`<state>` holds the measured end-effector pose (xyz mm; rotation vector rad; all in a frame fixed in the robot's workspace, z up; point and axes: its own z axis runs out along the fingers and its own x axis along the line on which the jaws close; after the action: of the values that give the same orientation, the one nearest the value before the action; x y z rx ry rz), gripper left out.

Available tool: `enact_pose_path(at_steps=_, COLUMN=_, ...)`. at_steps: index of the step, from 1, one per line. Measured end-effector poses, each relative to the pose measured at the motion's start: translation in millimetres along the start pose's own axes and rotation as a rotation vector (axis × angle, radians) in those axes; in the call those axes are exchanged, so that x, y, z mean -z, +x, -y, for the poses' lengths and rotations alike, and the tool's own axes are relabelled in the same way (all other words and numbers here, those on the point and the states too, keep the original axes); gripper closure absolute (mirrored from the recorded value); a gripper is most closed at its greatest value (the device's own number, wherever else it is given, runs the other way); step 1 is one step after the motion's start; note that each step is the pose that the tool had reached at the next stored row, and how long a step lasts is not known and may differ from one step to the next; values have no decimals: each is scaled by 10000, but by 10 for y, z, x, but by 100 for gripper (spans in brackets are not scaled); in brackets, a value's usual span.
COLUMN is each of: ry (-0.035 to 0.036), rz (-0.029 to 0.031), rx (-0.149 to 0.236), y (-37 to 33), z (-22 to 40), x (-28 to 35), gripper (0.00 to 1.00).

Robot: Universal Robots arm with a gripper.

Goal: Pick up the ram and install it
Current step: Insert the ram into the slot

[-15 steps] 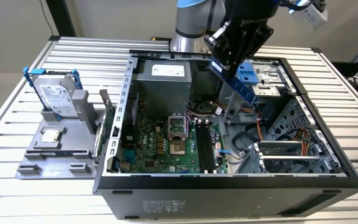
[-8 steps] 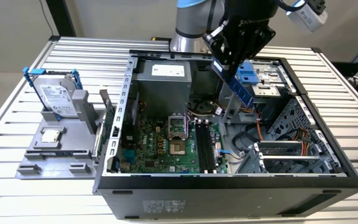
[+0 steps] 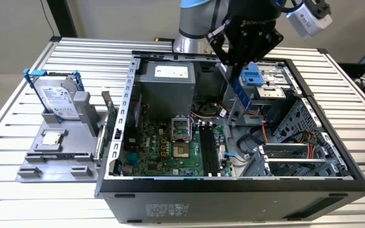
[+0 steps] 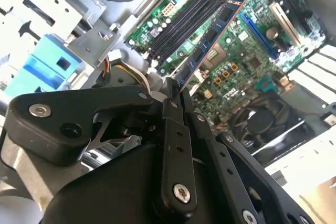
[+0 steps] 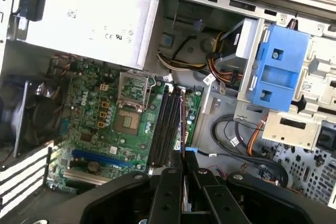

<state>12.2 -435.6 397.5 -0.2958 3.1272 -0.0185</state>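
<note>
Holding: the black tool (image 3: 235, 65) is clenched on one end of the ram (image 3: 241, 92), its two fingers pressed flat against the board's faces.
Tool shape: matte black linkage arms with silver screws narrow to slim fingertips; in the second wrist view the tool (image 4: 173, 92) pinches the stick where its near end meets the fingers.
Ram position: it hangs slanted in the air over the open computer case (image 3: 233, 183), its free end pointing down towards the motherboard (image 3: 163, 147) and touching nothing else.
Ram look: a long, thin, flat dark-blue board; in the second wrist view the ram (image 4: 210, 38) shows small black chips in a row and a coppery lower edge.
Memory slots: long black parallel slots (image 3: 209, 147) lie on the motherboard below the ram, none of them filled.
Motherboard: green, flat, crowded with small parts, with a square metal processor socket beside the slots.
Case: dark grey sheet metal lying on its side, open on top, with perforated steel bays.
Power supply: a plain grey metal box (image 3: 167, 85) at the far end of the case.
Bracket: a bright blue plastic bracket (image 5: 278, 66) sits on a metal drive bay.
Hard drive: a silver hard drive (image 3: 59, 97) in a blue frame leans on a grey stand (image 3: 55, 156), well apart from the tool.
Desk: ribbed silver aluminium slats (image 3: 17, 118) carry the case and the stand.
</note>
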Motion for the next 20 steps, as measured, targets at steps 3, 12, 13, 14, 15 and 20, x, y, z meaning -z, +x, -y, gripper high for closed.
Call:
enact_pose_path(at_steps=3, ry=-1, rz=-6, rx=-546, y=0, z=0, x=-4, gripper=100)
enact_pose_path(at_steps=12, ry=-1, rz=-25, rx=-2082, y=0, z=0, x=-11, gripper=100)
enact_pose_path(at_steps=13, ry=-1, rz=-27, rx=-2243, y=0, z=0, x=-11, gripper=100)
enact_pose_path(at_steps=14, ry=-2, rz=-28, rx=-2379, y=0, z=0, x=-11, gripper=100)
enact_pose_path(at_steps=15, ry=-1, rz=-29, rx=-2426, y=0, z=0, x=-11, gripper=100)
enact_pose_path(at_steps=20, ry=-2, rz=-29, rx=-2436, y=-1, z=0, x=-11, gripper=100)
